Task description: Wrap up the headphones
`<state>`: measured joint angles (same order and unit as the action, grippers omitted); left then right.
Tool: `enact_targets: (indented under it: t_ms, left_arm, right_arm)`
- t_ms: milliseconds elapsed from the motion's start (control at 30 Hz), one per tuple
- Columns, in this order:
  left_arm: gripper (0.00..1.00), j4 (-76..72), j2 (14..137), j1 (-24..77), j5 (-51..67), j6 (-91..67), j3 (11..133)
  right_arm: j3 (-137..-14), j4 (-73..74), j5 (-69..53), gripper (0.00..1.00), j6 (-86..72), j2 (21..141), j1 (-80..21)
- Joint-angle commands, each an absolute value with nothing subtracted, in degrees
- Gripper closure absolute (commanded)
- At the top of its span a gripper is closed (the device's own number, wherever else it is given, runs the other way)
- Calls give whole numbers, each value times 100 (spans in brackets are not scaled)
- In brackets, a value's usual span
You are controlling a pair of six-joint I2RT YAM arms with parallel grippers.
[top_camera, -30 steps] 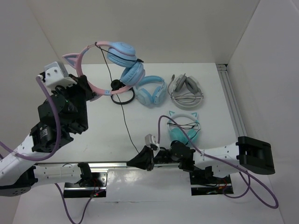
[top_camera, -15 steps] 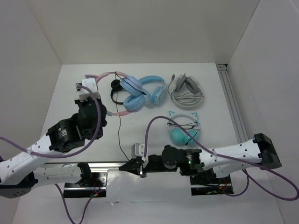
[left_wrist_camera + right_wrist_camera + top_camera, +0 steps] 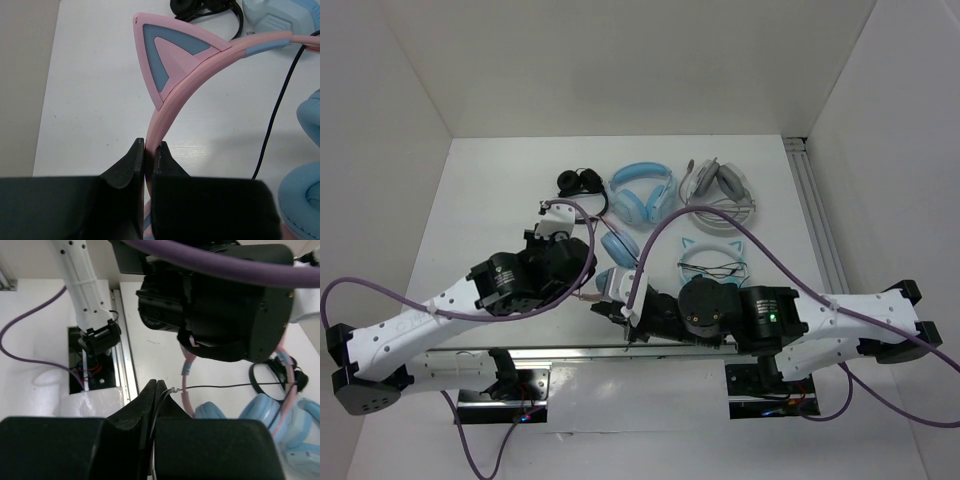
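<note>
The pink cat-ear headphones with light blue cups [image 3: 617, 246] are just left of the mint cat-ear pair [image 3: 712, 268]. The left end effector [image 3: 149, 148] clamps their headband [image 3: 175, 95], which runs straight ahead of it. The right end effector [image 3: 156, 385] pinches their thin black cable [image 3: 225, 385].

Both arms angle inward toward the lower centre of the top view. The left hand [image 3: 149, 147] clamps the headphones [image 3: 176, 97] by the band. The right hand [image 3: 156, 386] clamps the cable [image 3: 225, 386], its 2 fingers nearly touching.
</note>
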<state>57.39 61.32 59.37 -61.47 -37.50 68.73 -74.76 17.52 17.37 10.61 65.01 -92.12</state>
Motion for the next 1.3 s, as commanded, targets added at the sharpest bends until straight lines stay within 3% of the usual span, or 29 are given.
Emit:
enact_targets:
  t_ms: [0,400,633,967,1267]
  left_arm:
    - [100,5283,6012,5906,-5960,-3675,6821]
    - [100,5018,5256,5906,-4633,-2295,6873]
    - [100,5019,4808,5959,-2853,-1251,6768]
    - [100,4711,4052,5959,-1153,-704,6495]
    - [100,4641,3701,5959,-1028,-650,6838]
  right_arm:
    - [-7928,2328,2239,100,1397,6442,-9272]
    - [-8121,2996,4279,100,2117,6372,-9272]
    - [-7789,2330,5264,100,2855,6231,-9090]
    - [-7383,1819,3966,100,2875,6081,-7131]
    - [-7005,1425,2217,100,2356,6205,-5775]
